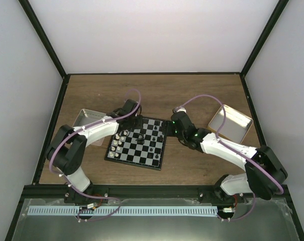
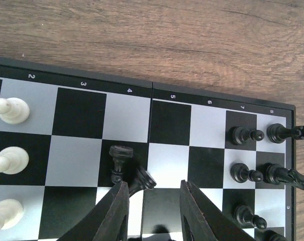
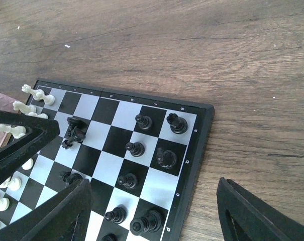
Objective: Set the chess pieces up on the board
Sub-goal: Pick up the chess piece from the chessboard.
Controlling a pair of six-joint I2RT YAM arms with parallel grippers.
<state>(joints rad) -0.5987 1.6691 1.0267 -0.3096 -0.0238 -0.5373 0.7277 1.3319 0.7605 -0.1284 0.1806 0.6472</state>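
Left tool (image 2: 152, 185): fingers apart, clamped on nothing, held low over the small square black-and-white checked board (image 2: 202, 94) with a thin black border. Right at the tip of one finger (image 2: 119, 216), inside the gap, a tiny black chess piece (image 2: 142, 179), seemingly tipped over. Touching or just beside it, ahead of the tool, a second black piece (image 2: 119, 161) on a dark square. Farther out to one side, three cream pieces (image 2: 9, 110) in a row near the board's edge. Farther out to the other side, a cluster of black pieces (image 2: 244, 173) standing in the last two files. Beyond the board's far border, bare brown wooden surface (image 2: 192, 40).

Right tool (image 3: 154, 183): fingers spread wide, gripping nothing, hovering above a corner of the same board. Directly ahead and below, the same cluster of black pieces, upright on the squares closest to the tool. Deeper in, cream pieces along the opposite edge.

From overhead, both tools near the board's far edge, one at each end. Well apart on the outer side of the left tool, a shallow square grey metal tin (image 1: 86, 118). Well apart on the outer side of the right tool, a shallow square tan tin (image 1: 232, 123).
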